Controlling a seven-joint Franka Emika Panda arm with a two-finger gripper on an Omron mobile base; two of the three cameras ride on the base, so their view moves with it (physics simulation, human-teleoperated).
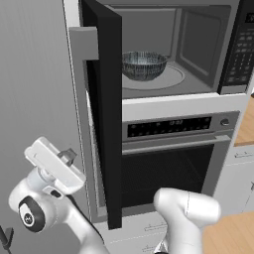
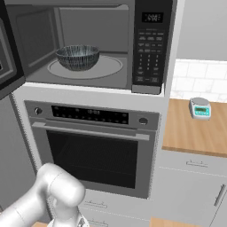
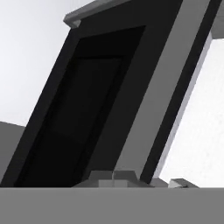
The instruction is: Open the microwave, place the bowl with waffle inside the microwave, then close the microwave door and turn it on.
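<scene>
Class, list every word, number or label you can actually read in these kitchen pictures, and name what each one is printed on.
None can be read.
Microwave keypad: button markings and top display too small.
Oven control panel: pale markings, blurred.
Kitchen scale on the counter: screen too small.

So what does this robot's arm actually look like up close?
The arm is made of smooth, rounded glossy white segments, like thick tubes joined end to end. One joint has a round dark cap with a small white mark. At its end sits a flat, boxy white hand with a small dark grey part on it. No loose cables show.
</scene>
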